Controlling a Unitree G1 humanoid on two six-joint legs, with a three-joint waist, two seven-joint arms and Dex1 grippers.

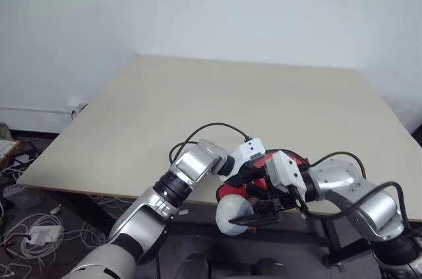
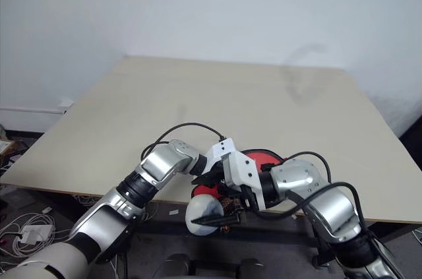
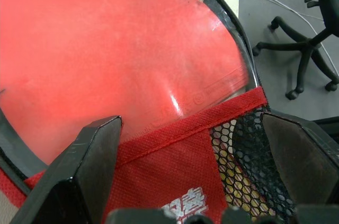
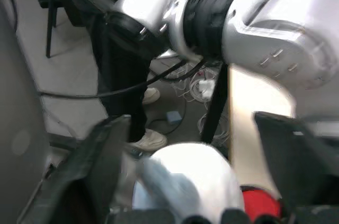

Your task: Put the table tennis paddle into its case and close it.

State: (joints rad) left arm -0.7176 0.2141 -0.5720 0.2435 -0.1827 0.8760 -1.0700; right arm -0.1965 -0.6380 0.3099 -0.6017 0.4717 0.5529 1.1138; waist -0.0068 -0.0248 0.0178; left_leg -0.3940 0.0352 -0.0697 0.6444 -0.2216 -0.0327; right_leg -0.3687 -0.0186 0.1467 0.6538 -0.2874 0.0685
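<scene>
The case (image 1: 273, 158) lies at the table's near edge, red with a black zipper rim (image 3: 233, 23). The paddle's red face (image 3: 106, 49) sits inside it, partly under the red panel (image 3: 175, 176) with mesh and a white logo. My left gripper (image 3: 190, 166) hovers open just over that panel, its fingers (image 3: 79, 171) spread wide. In the left eye view the left gripper (image 1: 249, 177) is over the case's near end. My right gripper (image 1: 260, 216) is open beside it, higher than the table top and pointing left. A pale rounded object (image 1: 234, 213) sits close in front of the right gripper, between its fingers (image 4: 100, 166).
The beige table (image 1: 198, 107) stretches away bare beyond the case. Cables and a power strip (image 1: 39, 233) lie on the floor at the left. An office chair base (image 3: 302, 65) stands on the floor past the table edge.
</scene>
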